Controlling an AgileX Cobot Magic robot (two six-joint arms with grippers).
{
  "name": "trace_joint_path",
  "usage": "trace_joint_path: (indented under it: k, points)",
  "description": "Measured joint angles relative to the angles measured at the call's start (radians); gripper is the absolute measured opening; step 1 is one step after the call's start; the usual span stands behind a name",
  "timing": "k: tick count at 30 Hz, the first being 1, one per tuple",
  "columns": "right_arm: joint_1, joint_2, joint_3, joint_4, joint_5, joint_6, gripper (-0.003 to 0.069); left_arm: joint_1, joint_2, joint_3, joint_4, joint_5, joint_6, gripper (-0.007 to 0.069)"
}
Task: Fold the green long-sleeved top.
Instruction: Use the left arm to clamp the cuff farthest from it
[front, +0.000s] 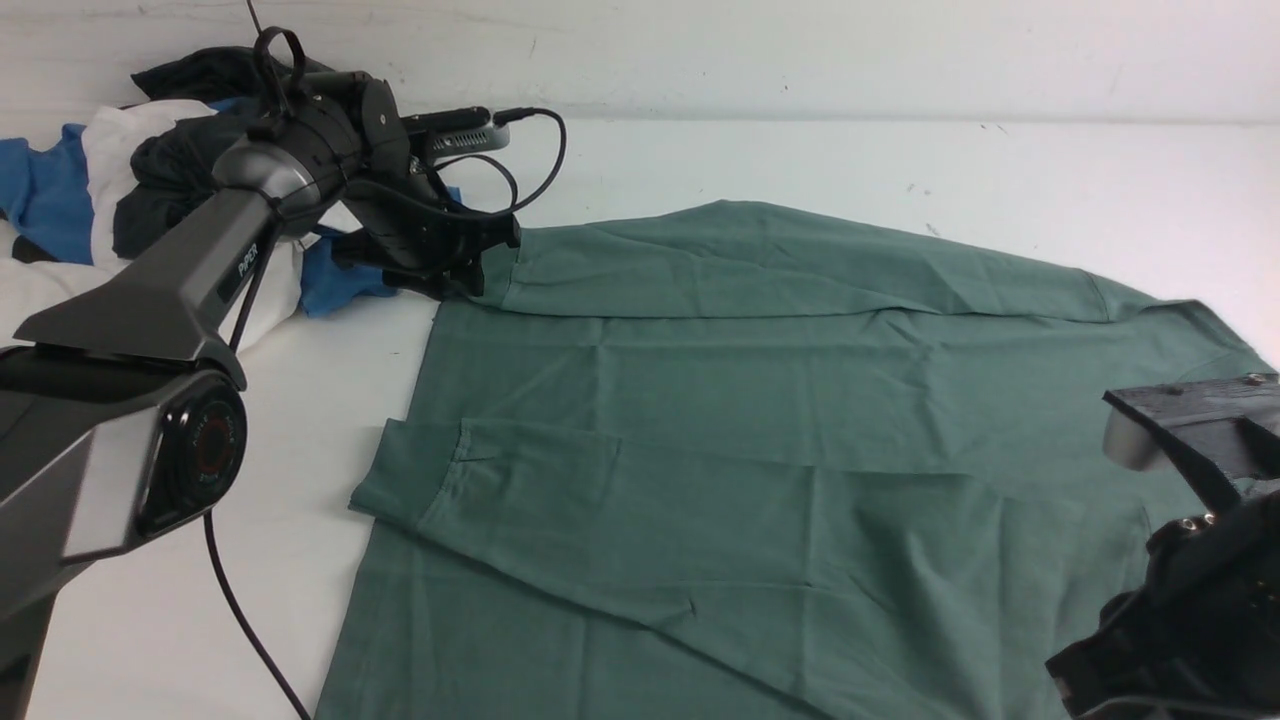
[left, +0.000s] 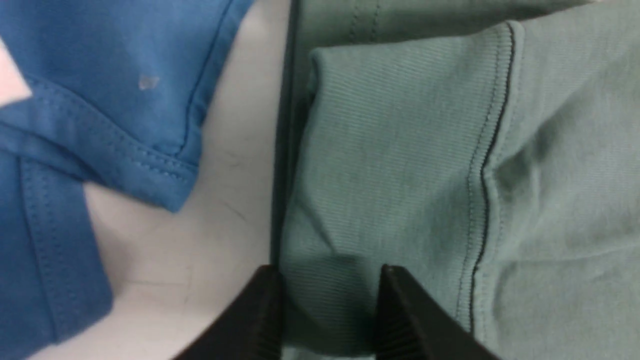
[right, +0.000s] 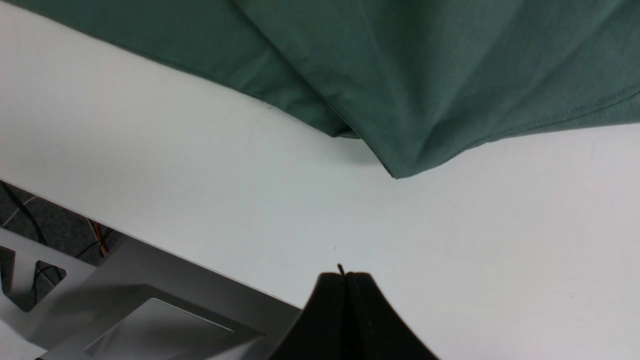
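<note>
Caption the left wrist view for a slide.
Left gripper, jaws apart, straddles the ribbed cuff of the green long-sleeved top; blue garment lies alongside on white table.

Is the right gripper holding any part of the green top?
No, the right gripper is shut on nothing above the white table, apart from the green long-sleeved top.

Robot lab bench, white tabletop (front: 1000, 170) meeting bare white wall (front: 800, 50), grey metal frame (right: 150, 310) and cables (right: 22, 206) showing beneath its edge
</note>
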Motion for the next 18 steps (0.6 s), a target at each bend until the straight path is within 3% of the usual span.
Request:
trace_joint_path:
  k: [2,4,6,18]
  points:
    - [0.0,0.0,0.0,0.0,0.0,0.0,-0.0015,0.0,0.0,-0.001,-0.001,-0.001,0.002,0.0158]
    - [0.0,0.0,0.0,0.0,0.0,0.0,-0.0015,0.0,0.0,-0.002,-0.005,-0.001,0.015,0.0058]
    - [0.0,0.0,0.0,0.0,0.0,0.0,-0.0015,-0.001,0.0,-0.004,-0.006,0.005,0.026,0.0029]
    - [0.0,0.0,0.0,-0.001,0.0,0.001,-0.0015,0.0,0.0,-0.162,-0.003,0.152,0.054,0.002]
